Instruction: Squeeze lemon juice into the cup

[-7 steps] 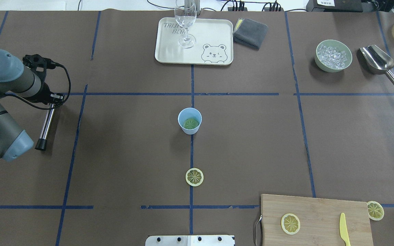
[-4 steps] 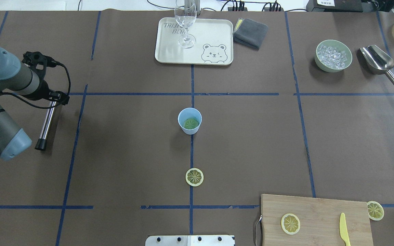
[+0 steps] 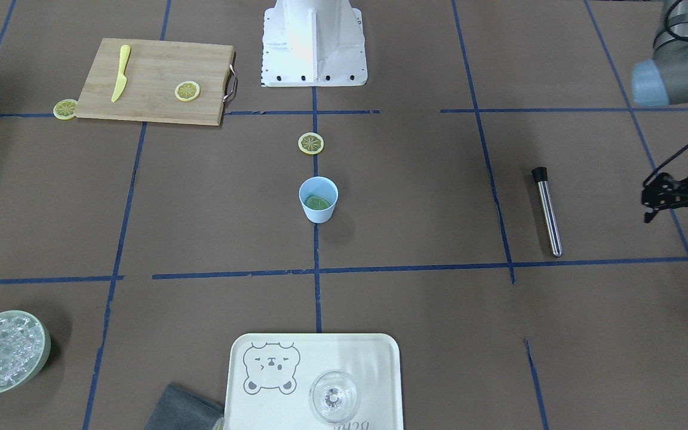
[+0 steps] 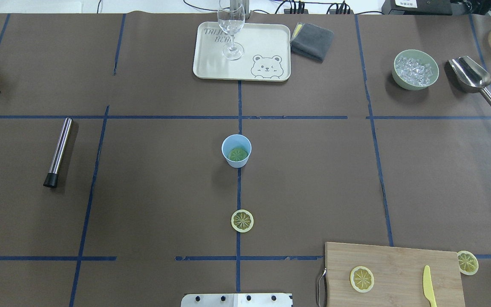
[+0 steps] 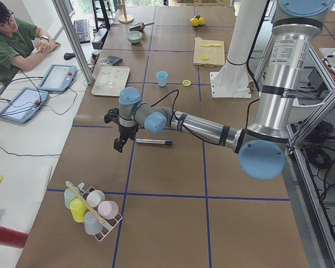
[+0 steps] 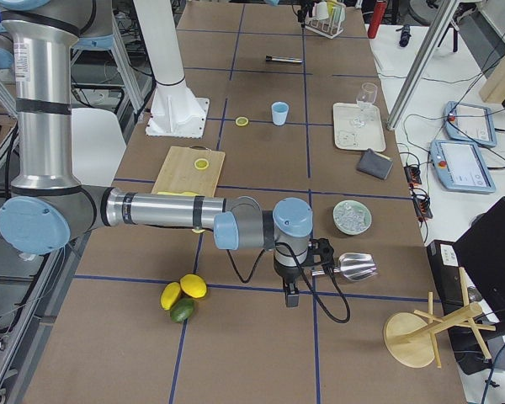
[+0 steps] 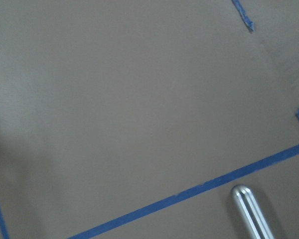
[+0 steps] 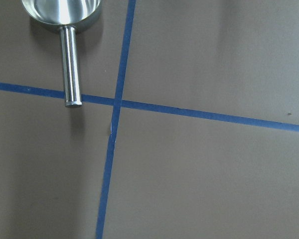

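Front-facing: my left gripper (image 3: 680, 222) hangs spread, empty, by the picture's right edge, muddler (image 3: 547, 212) released; overhead: that arm has withdrawn, cup (image 4: 236, 150) mid-worktop, lemon slice (image 4: 242, 221) near it, so squeezing likely comes next. Right side: right gripper (image 6: 288, 295); it is open and empty.

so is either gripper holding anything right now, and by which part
Nothing is held. The left gripper hangs empty; nothing shows in the right gripper either.
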You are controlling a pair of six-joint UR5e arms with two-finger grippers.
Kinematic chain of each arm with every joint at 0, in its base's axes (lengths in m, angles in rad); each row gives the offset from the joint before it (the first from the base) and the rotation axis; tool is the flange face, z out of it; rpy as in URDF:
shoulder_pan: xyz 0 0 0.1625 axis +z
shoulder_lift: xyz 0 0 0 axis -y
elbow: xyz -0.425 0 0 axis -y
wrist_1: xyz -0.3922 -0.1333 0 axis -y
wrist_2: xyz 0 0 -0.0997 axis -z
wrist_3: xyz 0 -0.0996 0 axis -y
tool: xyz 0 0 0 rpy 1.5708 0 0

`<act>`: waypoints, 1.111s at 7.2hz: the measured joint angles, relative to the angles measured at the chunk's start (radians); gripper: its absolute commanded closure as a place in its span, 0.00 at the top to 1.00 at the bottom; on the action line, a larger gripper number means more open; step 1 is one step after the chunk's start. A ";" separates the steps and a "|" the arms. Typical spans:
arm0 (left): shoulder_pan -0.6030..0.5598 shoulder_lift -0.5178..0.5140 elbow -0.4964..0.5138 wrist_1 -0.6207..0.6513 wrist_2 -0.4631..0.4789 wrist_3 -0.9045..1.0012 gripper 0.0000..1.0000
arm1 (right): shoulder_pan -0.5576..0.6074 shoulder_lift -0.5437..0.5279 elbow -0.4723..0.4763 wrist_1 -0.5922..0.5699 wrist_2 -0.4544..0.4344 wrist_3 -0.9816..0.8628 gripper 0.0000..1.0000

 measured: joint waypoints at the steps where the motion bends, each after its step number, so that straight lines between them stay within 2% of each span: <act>1: -0.108 0.014 -0.001 0.069 -0.022 0.118 1.00 | 0.000 0.000 0.000 0.000 0.003 0.000 1.00; 2: -0.199 0.021 -0.001 0.161 -0.031 0.205 1.00 | 0.000 0.002 0.001 0.000 0.007 0.000 1.00; 4: -0.270 0.038 0.000 0.357 -0.068 0.289 1.00 | 0.000 0.005 0.000 -0.001 0.013 0.000 1.00; 6: -0.284 0.123 -0.013 0.404 -0.220 0.294 1.00 | 0.000 0.006 0.001 -0.001 0.014 0.000 1.00; 8: -0.303 0.160 -0.028 0.405 -0.269 0.258 1.00 | 0.000 0.006 0.002 -0.001 0.020 0.000 1.00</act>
